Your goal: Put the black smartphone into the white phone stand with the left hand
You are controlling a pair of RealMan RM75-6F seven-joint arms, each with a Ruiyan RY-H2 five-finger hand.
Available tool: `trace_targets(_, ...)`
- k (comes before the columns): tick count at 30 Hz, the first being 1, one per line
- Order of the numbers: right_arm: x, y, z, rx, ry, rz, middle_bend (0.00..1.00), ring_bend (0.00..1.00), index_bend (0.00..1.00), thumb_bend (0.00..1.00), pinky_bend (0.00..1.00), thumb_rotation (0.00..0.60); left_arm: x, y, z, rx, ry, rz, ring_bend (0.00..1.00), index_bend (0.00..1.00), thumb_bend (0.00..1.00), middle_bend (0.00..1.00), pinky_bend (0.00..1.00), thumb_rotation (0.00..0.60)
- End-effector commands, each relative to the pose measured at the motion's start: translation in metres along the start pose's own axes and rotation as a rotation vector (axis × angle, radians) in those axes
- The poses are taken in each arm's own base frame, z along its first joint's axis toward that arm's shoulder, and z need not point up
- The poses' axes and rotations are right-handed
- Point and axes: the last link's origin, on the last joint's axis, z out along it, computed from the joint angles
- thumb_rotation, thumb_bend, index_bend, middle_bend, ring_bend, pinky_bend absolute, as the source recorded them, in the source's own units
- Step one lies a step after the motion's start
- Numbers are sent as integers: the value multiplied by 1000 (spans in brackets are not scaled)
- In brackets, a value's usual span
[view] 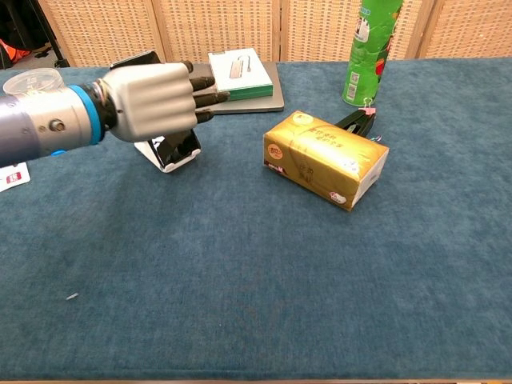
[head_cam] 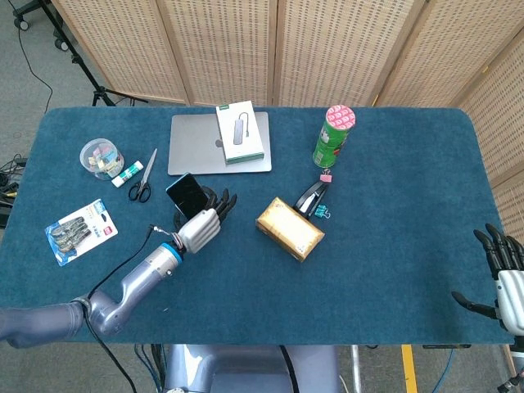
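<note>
The black smartphone (head_cam: 185,194) sits in the white phone stand (view: 162,154) on the table (head_cam: 385,270), leaning back, its top toward the laptop (head_cam: 196,146). The left hand (view: 150,100) hovers low in front, fingers straight, holding nothing, hiding most of the phone. The right hand (head_cam: 499,270) is spread at the table's edge, partly cut off.

No label, brand or number is legible anywhere.

teal surface (head_cam: 393,246), gold tissue pack (view: 326,158), green chip can (head_cam: 332,137) with pink lid, black smartphone (head_cam: 187,195), white phone stand (view: 149,150), silver laptop (head_cam: 194,147)
</note>
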Motion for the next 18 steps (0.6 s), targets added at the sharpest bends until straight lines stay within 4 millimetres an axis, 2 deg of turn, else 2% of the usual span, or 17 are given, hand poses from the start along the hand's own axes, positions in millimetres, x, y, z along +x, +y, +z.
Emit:
trace_targets(1, 0, -1, -1, 1, 0, -1, 0, 0, 0, 0, 0, 600, -2, -8, -16, -6, 7, -53, 82, 163, 0, 0, 349, 600)
trace_targets(5, 0, -2, -1, 3, -1, -3, 0, 0, 0, 0, 0, 600, -1, -19, -41, -26, 56, -173, 73, 150, 0, 0, 349, 600)
trace_targets(8, -1, -2, -2, 4, -2, -4, 0, 0, 0, 0, 0, 600, -8, -29, -60, -26, 104, -261, 30, 126, 0, 0, 343, 600)
trace_targets(11, -2, -3, -2, 7, -5, -9, 0, 0, 0, 0, 0, 600, -18, -39, -84, 23, 152, -445, 0, 85, 0, 0, 299, 600)
trace_targets(13, -2, -4, -2, 8, -5, -10, 0, 0, 0, 0, 0, 600, -21, -41, -90, 29, 174, -479, 0, 74, 0, 0, 274, 600)
trace_targets(15, -3, -4, -2, 8, -6, -13, 0, 0, 0, 0, 0, 600, -26, -46, -103, 73, 216, -585, 0, 72, 0, 0, 252, 600)
trace_targets(16, -3, -5, -2, 9, -7, -15, 0, 0, 0, 0, 0, 600, -32, -52, -118, 156, 231, -737, 0, 71, 0, 0, 240, 600)
trace_targets(18, -4, -5, -3, 10, -5, -20, 0, 0, 0, 0, 0, 600, -43, -53, -140, 242, 250, -887, 0, 70, 0, 0, 210, 600)
